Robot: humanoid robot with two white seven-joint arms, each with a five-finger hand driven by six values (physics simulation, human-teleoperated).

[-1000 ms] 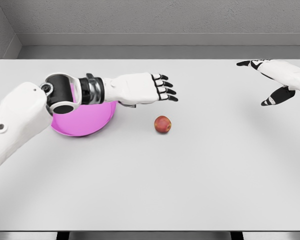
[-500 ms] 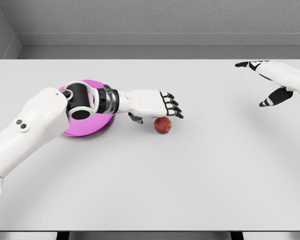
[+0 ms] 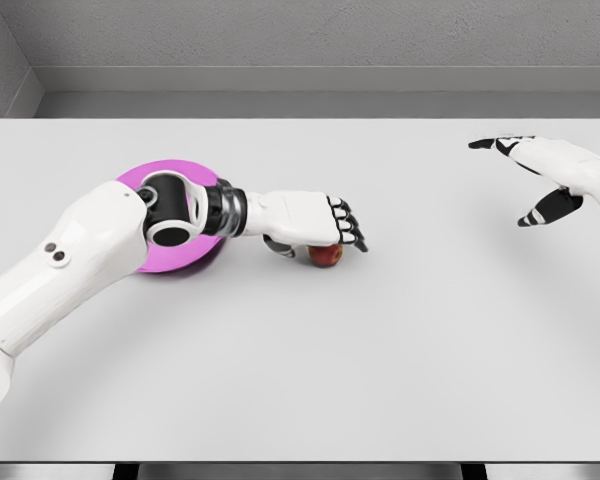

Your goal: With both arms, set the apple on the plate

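Fingers (image 3: 348, 225) of left hand (image 3: 310, 220) over apple (image 3: 326, 256)

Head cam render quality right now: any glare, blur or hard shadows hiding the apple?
Head view: flat, even light, no glare, no blur or visible distortion, sharp edge to edge. Shadows are soft and faint on the table. The apple is partly hidden by the left hand above it, not by lighting. The pink plate and right hand read cleanly.

Place: bare simulated test room
Tabletop (image 3: 380, 350): plain white, fills most of the frame
Walls (image 3: 310, 35): grey, rough, along the top edge
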